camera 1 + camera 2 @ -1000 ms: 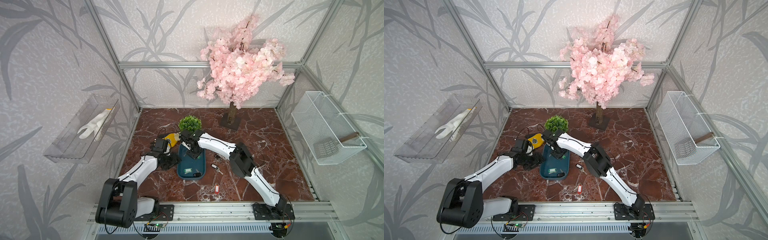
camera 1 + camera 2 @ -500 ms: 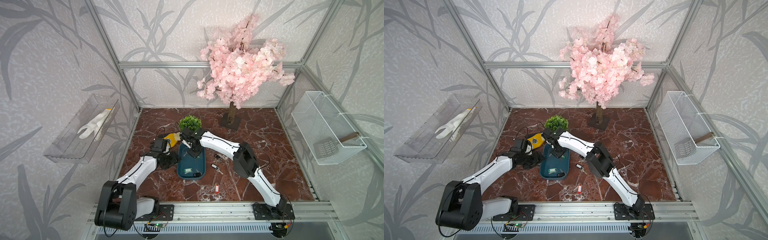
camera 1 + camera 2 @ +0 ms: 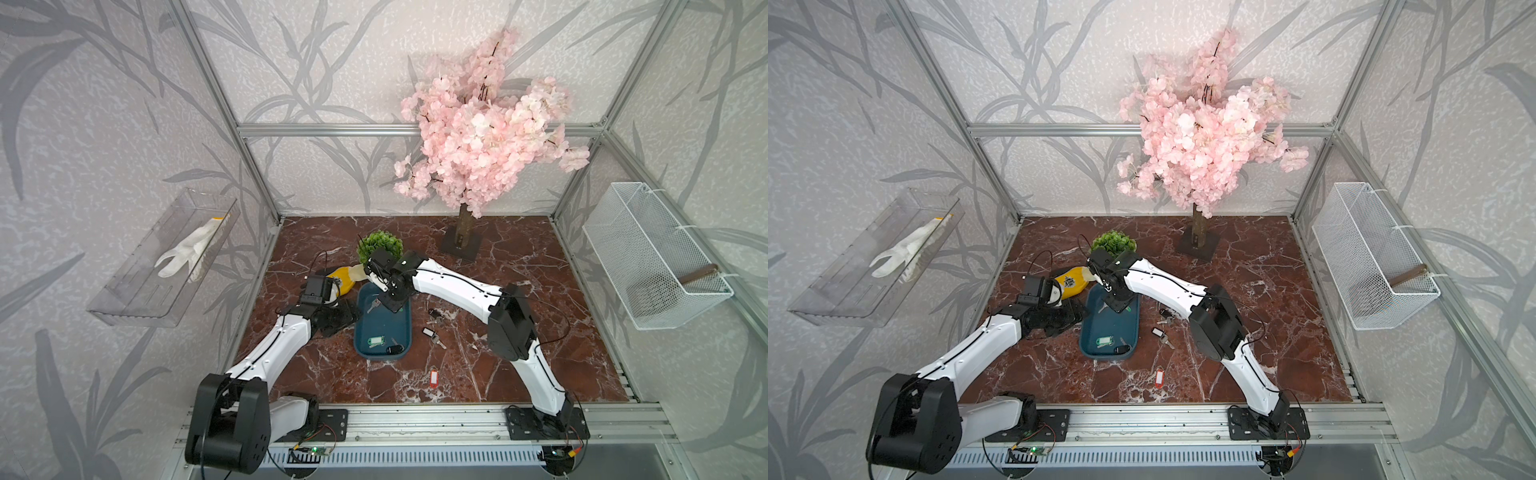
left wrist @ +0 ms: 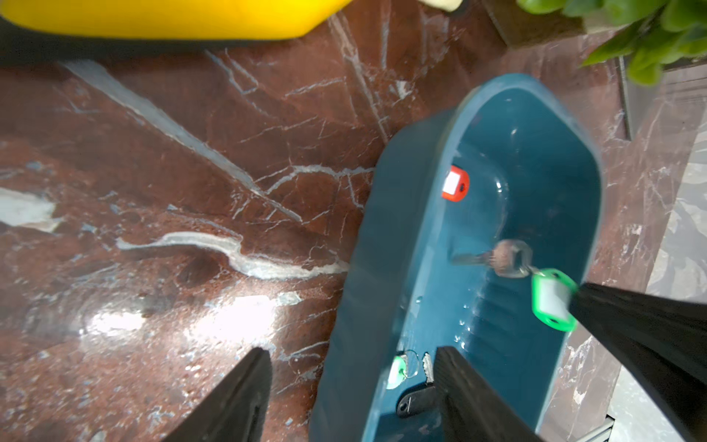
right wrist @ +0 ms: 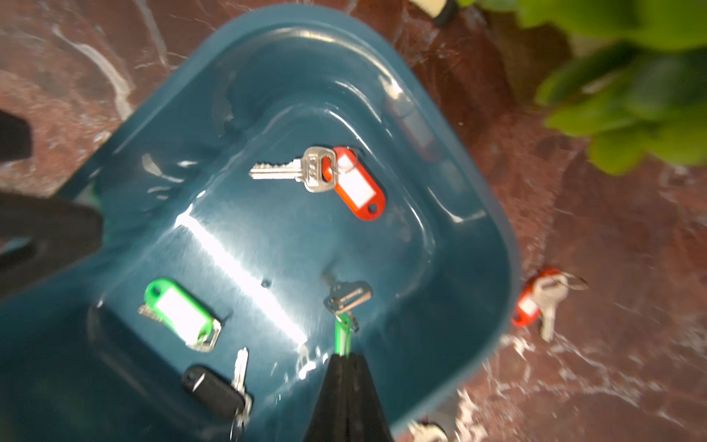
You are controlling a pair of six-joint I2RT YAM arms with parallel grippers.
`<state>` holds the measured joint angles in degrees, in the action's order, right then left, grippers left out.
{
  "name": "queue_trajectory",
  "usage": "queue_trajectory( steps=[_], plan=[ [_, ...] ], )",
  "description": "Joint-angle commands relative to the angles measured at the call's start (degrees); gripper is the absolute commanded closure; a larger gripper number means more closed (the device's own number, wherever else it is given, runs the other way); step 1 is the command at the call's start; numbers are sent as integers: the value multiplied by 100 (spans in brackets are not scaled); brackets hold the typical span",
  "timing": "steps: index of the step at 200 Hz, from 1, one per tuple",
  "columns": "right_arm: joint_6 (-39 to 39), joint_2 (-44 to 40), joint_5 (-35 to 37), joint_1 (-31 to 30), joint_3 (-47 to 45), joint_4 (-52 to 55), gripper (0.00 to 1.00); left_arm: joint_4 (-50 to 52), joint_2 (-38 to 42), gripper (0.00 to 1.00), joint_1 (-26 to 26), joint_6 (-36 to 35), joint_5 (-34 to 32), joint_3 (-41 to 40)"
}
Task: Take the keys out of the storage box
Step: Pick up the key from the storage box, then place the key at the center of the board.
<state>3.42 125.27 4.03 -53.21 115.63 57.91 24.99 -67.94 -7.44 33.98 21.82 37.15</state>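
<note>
The teal storage box (image 3: 386, 328) (image 3: 1111, 328) lies mid-table. My right gripper (image 5: 344, 359) (image 3: 392, 305) is shut on the green tag (image 5: 341, 338) of one of the keys (image 5: 348, 296), which dangles over the box's far end. A red-tagged key (image 5: 325, 176), a green-tagged key (image 5: 180, 313) and a black-tagged key (image 5: 214, 388) lie inside. My left gripper (image 4: 352, 382) (image 3: 351, 311) is open and astride the box's left wall (image 4: 367, 291), one finger (image 4: 466, 398) inside, the other outside.
Several keys lie on the marble right of the box: a bunch (image 3: 436, 316), a black-tagged one (image 3: 428, 331) and a red-tagged one (image 3: 434, 378). A yellow bottle (image 3: 345, 276) and a small green plant (image 3: 380, 245) crowd the box's far end. The blossom tree's base (image 3: 461, 245) stands behind.
My right gripper has shut on the green tag and its elbow has swung a little to the right. The left gripper's jaws have spread wider at the box's wall.
</note>
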Motion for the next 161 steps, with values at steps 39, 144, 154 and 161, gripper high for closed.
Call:
queue_trajectory(
  steps=[39, 144, 154, 161],
  plan=[
    [156, -1923, 444, 682, -1353, -582, 100, -18, 746, 14, 56, -133, -676, 146],
    [-131, -1625, 1159, 2158, -2619, -1477, 100, -72, 1319, 3, 100, -32, -1232, -6],
    [-148, -1496, 1202, 2198, -2641, -1599, 100, -65, 1319, 3, 103, -34, -1220, 3],
    [-149, -1399, 1219, 2210, -2654, -1655, 100, -51, 1319, 2, 96, -36, -1217, 11]
  ],
)
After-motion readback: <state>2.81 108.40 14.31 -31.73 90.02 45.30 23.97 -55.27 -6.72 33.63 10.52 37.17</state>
